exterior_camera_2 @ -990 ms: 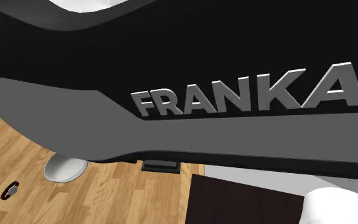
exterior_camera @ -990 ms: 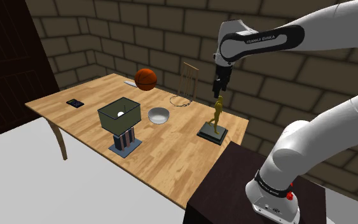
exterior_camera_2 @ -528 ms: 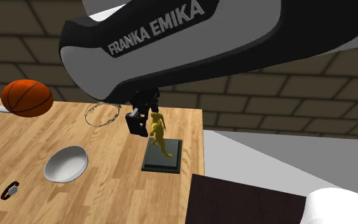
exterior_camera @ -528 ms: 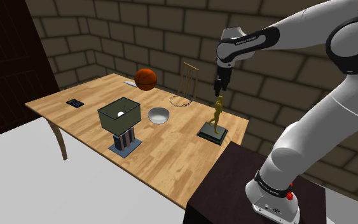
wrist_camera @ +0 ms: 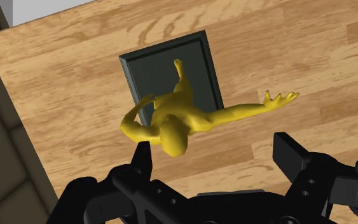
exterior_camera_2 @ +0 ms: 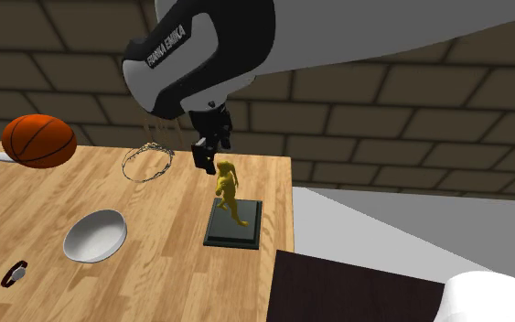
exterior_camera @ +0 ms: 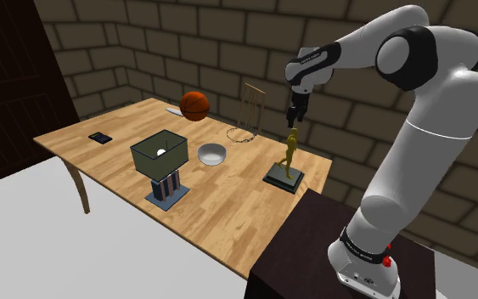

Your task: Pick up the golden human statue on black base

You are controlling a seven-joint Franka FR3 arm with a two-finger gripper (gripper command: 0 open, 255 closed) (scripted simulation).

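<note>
one short drop left: gripper above the upright statue

shoulder view: the golden statue stands upright on its black base at the table edge nearest the stand, about 3 o'clock from the grey bowl; the gripper hangs at 12 o'clock just off its head, apart from it. second exterior view: the gripper sits at about 11 o'clock from the statue's head, just beside it. wrist view: the fingers stand wide apart, clasping nothing; the statue's head lies close to one finger, not midway, with one arm stretched toward the other. its long axis runs vertical, in line with the approach, so i judge a small sideways centring, then a straight descent, is what counts.
</note>
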